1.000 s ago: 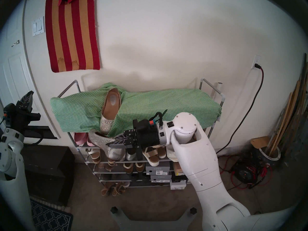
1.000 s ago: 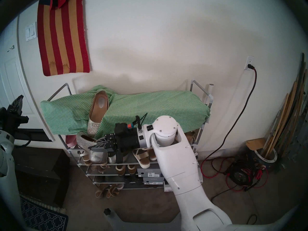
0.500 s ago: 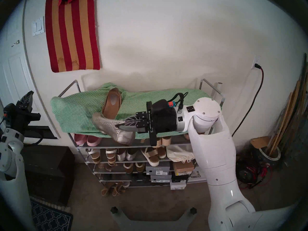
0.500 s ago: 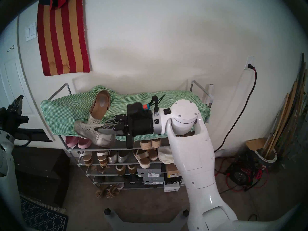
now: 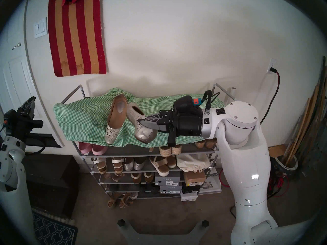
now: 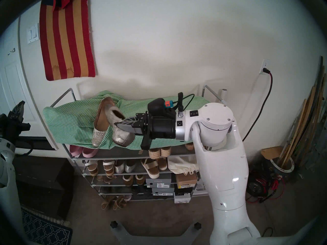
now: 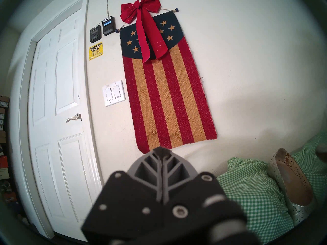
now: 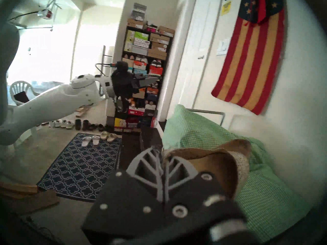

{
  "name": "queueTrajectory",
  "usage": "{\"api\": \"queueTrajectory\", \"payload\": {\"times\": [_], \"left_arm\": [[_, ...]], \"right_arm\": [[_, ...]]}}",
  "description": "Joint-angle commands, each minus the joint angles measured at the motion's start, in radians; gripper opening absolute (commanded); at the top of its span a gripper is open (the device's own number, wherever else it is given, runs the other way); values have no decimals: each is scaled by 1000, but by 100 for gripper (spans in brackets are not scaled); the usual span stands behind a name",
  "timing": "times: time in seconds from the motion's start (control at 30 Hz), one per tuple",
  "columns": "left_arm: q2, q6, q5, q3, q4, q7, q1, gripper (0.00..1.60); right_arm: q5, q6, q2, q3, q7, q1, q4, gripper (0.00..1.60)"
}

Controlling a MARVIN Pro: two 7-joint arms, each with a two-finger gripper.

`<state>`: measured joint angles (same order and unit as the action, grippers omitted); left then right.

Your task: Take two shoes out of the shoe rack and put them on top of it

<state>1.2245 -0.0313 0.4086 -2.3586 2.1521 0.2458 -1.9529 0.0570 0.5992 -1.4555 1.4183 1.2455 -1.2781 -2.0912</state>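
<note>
Left of the rack (image 5: 146, 151), well clear of it, the left gripper (image 5: 29, 102) hangs with its jaws together and nothing between them; its wrist view shows the fingers (image 7: 161, 170) meeting before the door (image 7: 56, 115) and the flag (image 7: 166, 90). On the rack's top, draped in green checked cloth (image 5: 79, 119), the first shoe (image 5: 115, 119) lies left of middle, its toe at the rack's front edge and its heel toward the wall. Just right of it, the second shoe (image 5: 139, 124) is clamped in the right gripper (image 5: 141, 121) by its side wall, heel raised and toe low over the front edge; whether the sole touches the cloth I cannot tell. To the right of that shoe the cloth is bare under the arm as far as the right side rail (image 5: 225, 92).

Only the head views show the lower shelves with the pink slip-ons (image 5: 92, 148) under the top's left end. The right wrist view shows the rug (image 8: 79, 166) and a shelf of boxes (image 8: 146, 71) beyond the rack's left end.
</note>
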Motion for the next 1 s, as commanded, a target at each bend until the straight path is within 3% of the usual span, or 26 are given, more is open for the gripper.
{"api": "queueTrajectory", "payload": {"times": [0.0,0.13,0.2,0.37,0.53,0.7,0.97], "left_arm": [[-2,-1,-3,1,6,-2,1,0],[-2,-1,-3,1,6,-1,1,0],[-2,0,-3,1,6,-1,1,0],[-2,0,-2,1,5,0,1,0],[-2,0,-2,1,5,0,1,0],[-2,0,-2,1,5,0,1,0],[-2,0,-3,1,5,0,1,0]], "right_arm": [[25,41,21,11,-13,22,-35,0],[53,-21,23,18,-66,67,27,0],[100,-81,40,12,-103,83,58,0],[215,-146,47,22,-190,128,156,0],[283,-242,60,18,-276,172,270,0],[377,-314,163,-61,-243,203,353,0],[393,-482,240,-75,-115,242,428,0]]}}
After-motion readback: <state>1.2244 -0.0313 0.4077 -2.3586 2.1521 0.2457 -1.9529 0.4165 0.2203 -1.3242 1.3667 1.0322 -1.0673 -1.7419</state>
